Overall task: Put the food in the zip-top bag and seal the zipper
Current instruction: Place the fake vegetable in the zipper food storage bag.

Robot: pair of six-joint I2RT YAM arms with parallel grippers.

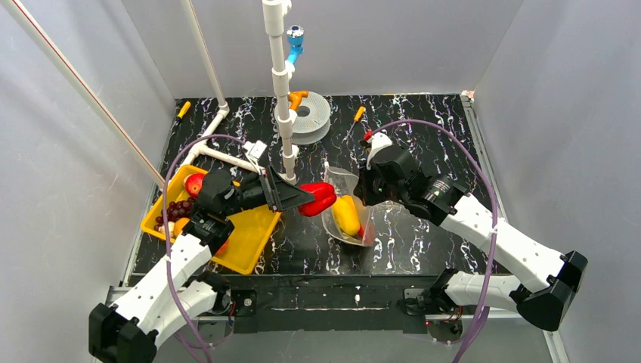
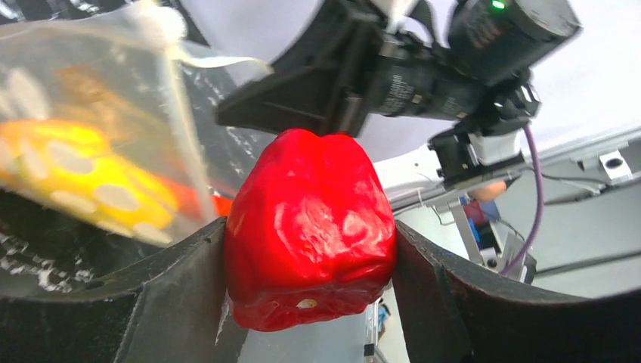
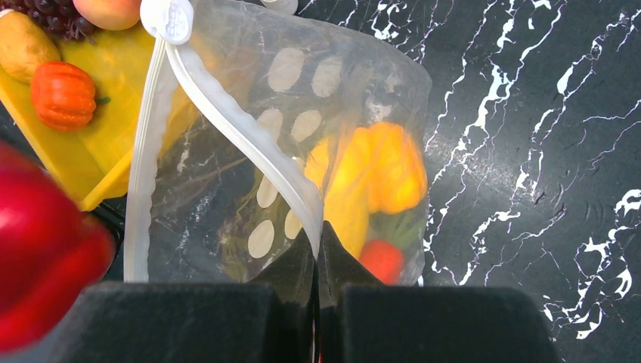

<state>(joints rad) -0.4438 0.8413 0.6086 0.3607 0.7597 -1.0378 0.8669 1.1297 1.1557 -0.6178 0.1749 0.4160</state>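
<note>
Your left hand (image 2: pixel 310 253) is clenched on a red pepper (image 2: pixel 310 227), one finger on each flank. It holds the pepper in the air just outside the mouth of the zip-top bag (image 3: pixel 340 91). Your right hand (image 3: pixel 319 246) is pinched shut on the bag's upper lip, right on the zipper (image 3: pixel 227 125), lifting it so the mouth gapes toward the pepper. A yellow pepper (image 3: pixel 378 170) and a small red fruit (image 3: pixel 382 261) lie inside the bag. More food sits in the yellow tray (image 3: pixel 113 151), beyond the red pepper from the bag.

The mouth looks barely wider than the pepper plus your fingers. Enter low or off-centre and you will likely catch the lower lip, shoving the floppy bag along the worktop (image 1: pixel 438 144) or tugging the zipper out of the right pinch. Let go at the lip and the glossy pepper may roll back out.

Your right hand crowds the top of the bag's mouth, and the white pipe stand (image 1: pixel 287 144) rises close behind the approach. The freest line into the bag is straight across from the tray side.
</note>
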